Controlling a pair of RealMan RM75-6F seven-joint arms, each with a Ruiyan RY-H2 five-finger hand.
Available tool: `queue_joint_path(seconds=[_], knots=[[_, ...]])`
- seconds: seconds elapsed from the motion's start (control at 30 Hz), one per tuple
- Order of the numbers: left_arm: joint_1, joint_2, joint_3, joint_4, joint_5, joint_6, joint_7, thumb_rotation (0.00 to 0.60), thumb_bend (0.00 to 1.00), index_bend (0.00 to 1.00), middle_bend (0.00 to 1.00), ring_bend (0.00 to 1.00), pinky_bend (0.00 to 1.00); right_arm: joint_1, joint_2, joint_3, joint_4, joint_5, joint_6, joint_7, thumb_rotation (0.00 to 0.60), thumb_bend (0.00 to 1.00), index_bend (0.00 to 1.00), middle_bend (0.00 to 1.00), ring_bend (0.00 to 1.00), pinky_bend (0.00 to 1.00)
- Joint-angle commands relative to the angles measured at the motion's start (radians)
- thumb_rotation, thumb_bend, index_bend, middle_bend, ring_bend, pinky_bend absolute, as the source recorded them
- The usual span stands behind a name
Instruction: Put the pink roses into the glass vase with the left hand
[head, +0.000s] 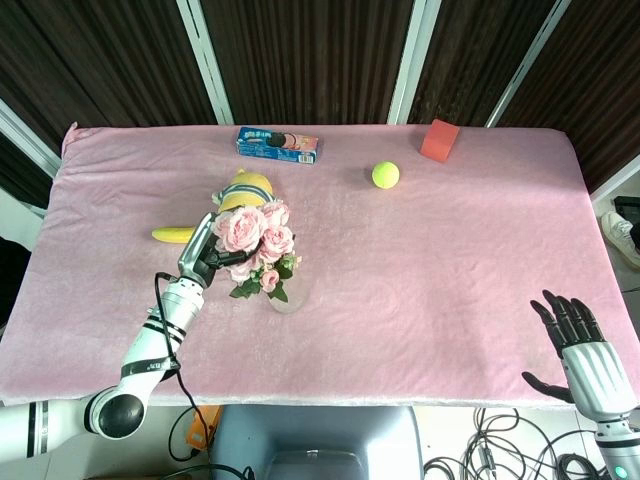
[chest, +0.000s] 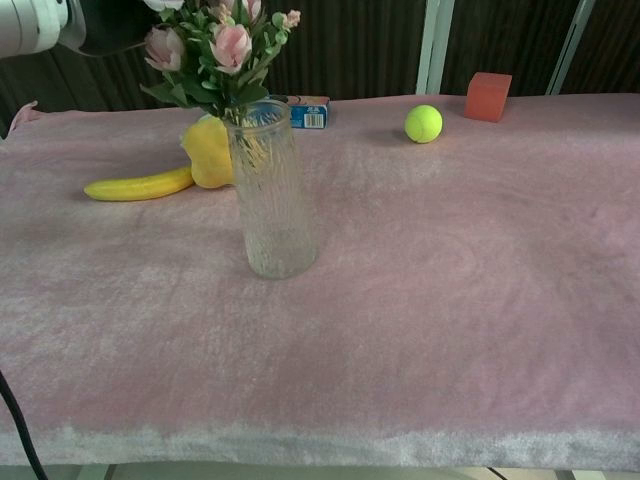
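Note:
My left hand (head: 207, 257) grips the bunch of pink roses (head: 254, 236) from the left, its fingers wrapped around the stems under the blooms. The bunch stands in the mouth of the glass vase (chest: 271, 190), its green leaves (chest: 215, 80) just above the rim and the stems reaching down inside the glass. In the chest view only the wrist of the left arm (chest: 35, 25) shows at the top left corner. My right hand (head: 580, 345) hangs open off the table's near right edge, fingers spread, holding nothing.
A banana (chest: 138, 185) and a yellow plush toy (chest: 207, 152) lie just left of and behind the vase. Further back are a blue biscuit box (head: 277, 145), a tennis ball (head: 385, 175) and a red block (head: 439, 140). A black cable (head: 170, 355) trails from the left arm.

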Motion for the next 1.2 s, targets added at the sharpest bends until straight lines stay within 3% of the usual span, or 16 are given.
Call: queue_joint_path(seconds=[0.03,0.13,0.23,0.47,0.87,1.2], knots=[[0.030,-0.026,0.011,0.030,0.076,-0.021,-0.028,0.600,0.42,0.08,0.25,0.07,0.01,0.000,0.000,0.000,0.001,-0.001,-0.001,0.002,0.600,0.10,0.00,0.00,0.00,0.00],[0.040,-0.020,0.011,0.033,0.100,-0.038,-0.030,0.600,0.41,0.00,0.07,0.00,0.00,0.001,0.001,-0.001,0.001,-0.001,-0.004,0.003,0.600,0.10,0.00,0.00,0.00,0.00],[0.049,-0.015,0.015,0.034,0.107,-0.051,-0.024,0.600,0.40,0.00,0.00,0.00,0.00,-0.001,0.007,0.000,-0.002,0.002,0.002,0.010,0.600,0.10,0.00,0.00,0.00,0.00],[0.072,-0.003,0.018,0.002,0.130,-0.041,0.006,0.600,0.39,0.00,0.00,0.00,0.00,-0.005,0.010,0.003,0.002,-0.001,0.015,0.027,0.600,0.10,0.00,0.00,0.00,0.00],[-0.002,-0.003,-0.015,-0.034,-0.078,-0.028,0.187,0.597,0.32,0.00,0.00,0.00,0.00,-0.001,0.014,-0.003,0.001,-0.014,0.010,0.032,0.600,0.10,0.00,0.00,0.00,0.00],[0.005,0.059,-0.047,-0.041,-0.090,-0.105,0.181,0.542,0.24,0.00,0.00,0.00,0.00,-0.007,0.018,-0.005,0.004,-0.021,0.023,0.043,0.600,0.10,0.00,0.00,0.00,0.00]])
